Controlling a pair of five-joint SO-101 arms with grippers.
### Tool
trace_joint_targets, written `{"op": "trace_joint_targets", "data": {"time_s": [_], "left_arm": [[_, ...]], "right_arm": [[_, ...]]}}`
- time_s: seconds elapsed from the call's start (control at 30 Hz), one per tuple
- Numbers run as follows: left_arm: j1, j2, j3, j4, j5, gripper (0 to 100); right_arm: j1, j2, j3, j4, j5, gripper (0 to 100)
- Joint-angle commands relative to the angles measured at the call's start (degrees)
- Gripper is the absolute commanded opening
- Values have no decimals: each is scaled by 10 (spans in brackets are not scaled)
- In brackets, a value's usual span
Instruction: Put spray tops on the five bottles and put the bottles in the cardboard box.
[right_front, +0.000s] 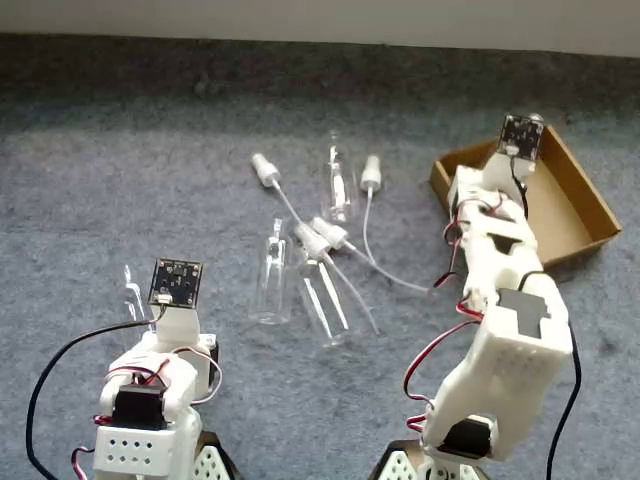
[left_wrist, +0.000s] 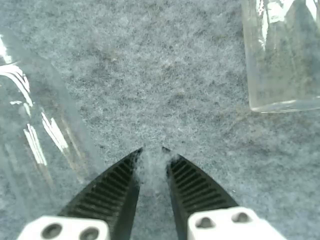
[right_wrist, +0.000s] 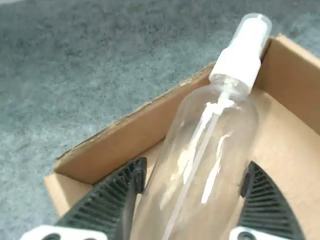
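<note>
My right gripper (right_wrist: 194, 167) is shut on a clear bottle (right_wrist: 210, 130) that carries a white spray top (right_wrist: 242, 47), and holds it over the cardboard box (right_wrist: 130, 135) at the table's far right (right_front: 570, 215). My left gripper (left_wrist: 152, 152) is low over the carpet at the near left, its black fingers nearly together with nothing between them. A bare clear bottle (left_wrist: 35, 140) lies right beside it (right_front: 133, 295). Three more bare bottles (right_front: 272, 272) (right_front: 322, 295) (right_front: 340, 185) lie mid-table among loose spray tops (right_front: 265, 170) (right_front: 371, 173) (right_front: 330, 235) with long tubes.
Grey carpet (right_front: 120, 170) covers the table, with open room at the far left. The right arm (right_front: 500, 300) stretches from the near edge up to the box. A black cable (right_front: 60, 360) loops beside the left arm's base.
</note>
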Motion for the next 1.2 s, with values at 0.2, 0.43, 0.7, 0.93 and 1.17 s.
{"op": "trace_joint_targets", "data": {"time_s": [0.2,0.43,0.7,0.93,1.17], "left_arm": [[5,-4,13,1,-5,7],[5,-4,13,1,-5,7],[4,-4,13,2,-5,6],[4,-4,13,2,-5,6],[4,-4,13,2,-5,6]], "right_arm": [[-6,-32,-259,339,-35,267],[-13,-29,-391,468,-65,267],[-11,-29,-426,521,-147,267],[-2,-29,-426,519,-228,267],[5,11,-485,547,-242,267]]}}
